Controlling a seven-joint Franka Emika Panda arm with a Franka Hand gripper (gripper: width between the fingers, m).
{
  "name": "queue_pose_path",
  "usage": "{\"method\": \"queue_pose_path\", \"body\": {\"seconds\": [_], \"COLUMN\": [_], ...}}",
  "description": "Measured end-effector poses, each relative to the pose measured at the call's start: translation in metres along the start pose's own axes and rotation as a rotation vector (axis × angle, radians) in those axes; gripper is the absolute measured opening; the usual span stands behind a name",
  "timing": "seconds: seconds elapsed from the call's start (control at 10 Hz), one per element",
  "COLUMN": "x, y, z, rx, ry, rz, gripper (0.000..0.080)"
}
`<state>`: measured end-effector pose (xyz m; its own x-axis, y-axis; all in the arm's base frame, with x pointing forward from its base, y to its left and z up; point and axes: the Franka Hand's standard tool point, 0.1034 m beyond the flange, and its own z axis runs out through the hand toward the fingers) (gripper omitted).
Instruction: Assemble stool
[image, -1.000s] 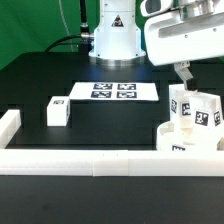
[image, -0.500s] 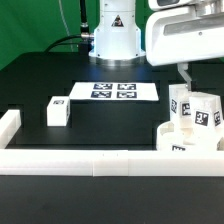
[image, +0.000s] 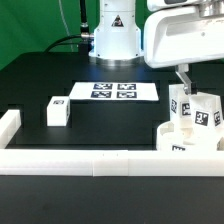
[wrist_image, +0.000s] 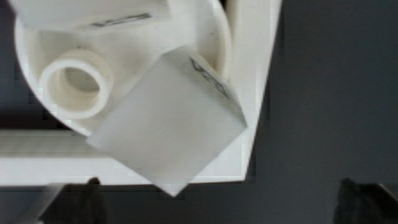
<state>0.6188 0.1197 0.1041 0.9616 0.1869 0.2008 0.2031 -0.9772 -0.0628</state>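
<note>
**Stool seat (image: 166, 136) sat against the front rail (image: 90, 163) at the exterior view's right, upright legs (image: 205, 113) standing in its sockets.**
The gripper (image: 184, 78) hovered just above them, jaws spread wide and grasping nothing. The rail likely braced the seat against pushing. A loose leg (image: 57, 111) waited well apart on the table, near the marker board (image: 113, 91).

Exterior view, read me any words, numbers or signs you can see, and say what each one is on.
No words or numbers are readable.
On the robot base, a dark triangle: symbol too small to read.
On the marker board: four coded tags, no text.
On the loose leg, standing legs and seat: coded tags, no text.
</note>
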Motion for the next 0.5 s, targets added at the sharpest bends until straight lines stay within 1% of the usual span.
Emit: {"method": "queue_pose_path", "body": {"seconds": [0.1, 0.3, 0.5], "x": [-0.0005, -0.002, -0.0019], "y": [0.0002, 0.0033, 0.006], "z": [0.0008, 0.003, 0.003], "rx": [-0.013, -0.015, -0.026], "ry": [-0.005, -0.011, -0.015], "rz": [-0.095, -0.24, -0.356], "gripper": [0.0649, 0.0649, 0.0649]}}
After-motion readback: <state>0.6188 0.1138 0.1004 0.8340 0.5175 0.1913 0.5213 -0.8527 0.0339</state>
